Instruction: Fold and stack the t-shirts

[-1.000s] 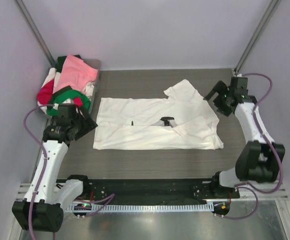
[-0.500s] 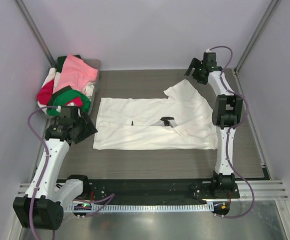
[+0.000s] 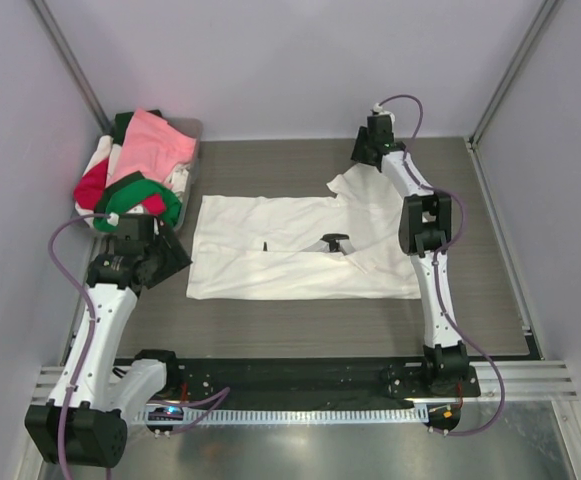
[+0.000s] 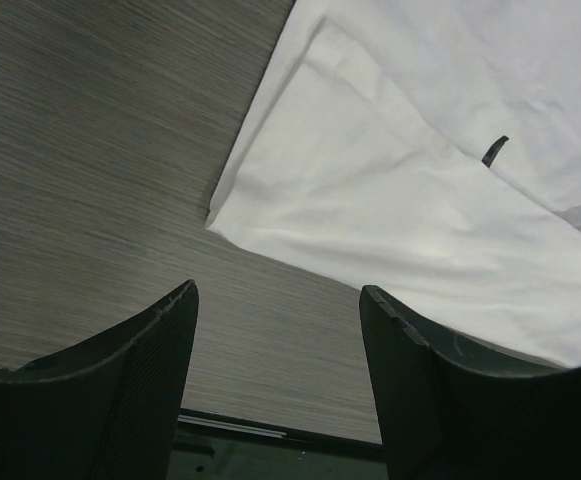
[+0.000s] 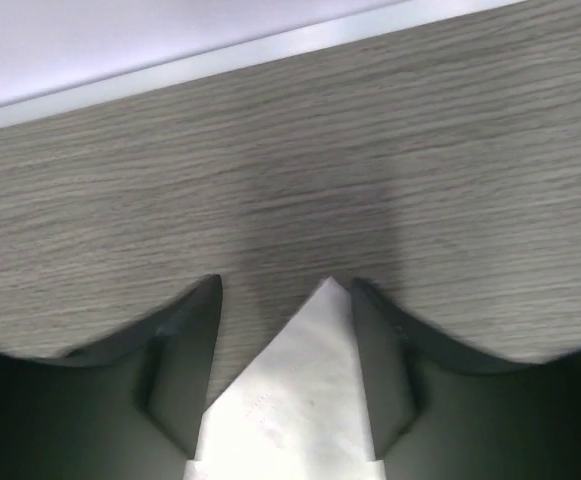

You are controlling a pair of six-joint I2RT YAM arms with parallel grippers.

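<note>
Because the white shirt (image 3: 300,262) is soft, light and floppy, we should pinch it by its edges. It lies flat in the middle of the table (image 3: 270,165). Our right tool (image 5: 282,295) is open around the sleeve tip (image 5: 305,390), at the upper right of the shirt. Our left tool (image 4: 275,300) is open and empty by the lower left corner (image 4: 220,215).

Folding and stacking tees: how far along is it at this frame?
Done: the white t-shirt lies spread on the table with a lengthwise fold showing. In hand: the right fingers straddle its far sleeve tip; the left fingers hang open near the shirt's near-left corner. Left: finishing this fold, then the coloured shirts heaped in the grey tray; no folded stack exists.
</note>
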